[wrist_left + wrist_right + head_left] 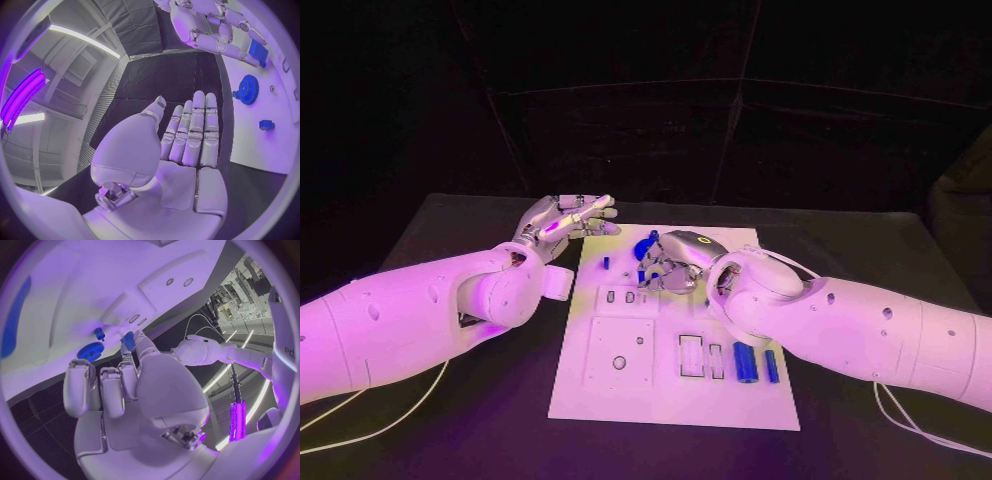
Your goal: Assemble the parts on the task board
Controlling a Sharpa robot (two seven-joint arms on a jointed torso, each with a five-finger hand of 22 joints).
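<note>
The left hand hung just off the far left corner of the task board, palm open, its fingers straight and side by side with the thumb set apart, holding nothing and touching nothing. It looked to me like it was simply waiting its turn.

On the board itself, a small blue peg stood near the left edge, and further in sat the blue gear, close to the far edge. Toward the near side a pair of blue bars lay side by side by the right edge, next to empty rectangular slots.

The right hand was down over the far middle of the board, just beside the gear. Seen from its wrist, it pinched a small blue block between thumb and fingertip, the other fingers curled in beside it, with the block hovering close above the white surface.

My guess was that the block was mid-placement: carried to its seat but not yet in. The next move would call for lining the block up squarely over its recess, lowering it straight and pressing it home before letting go, without knocking the gear alongside.
</note>
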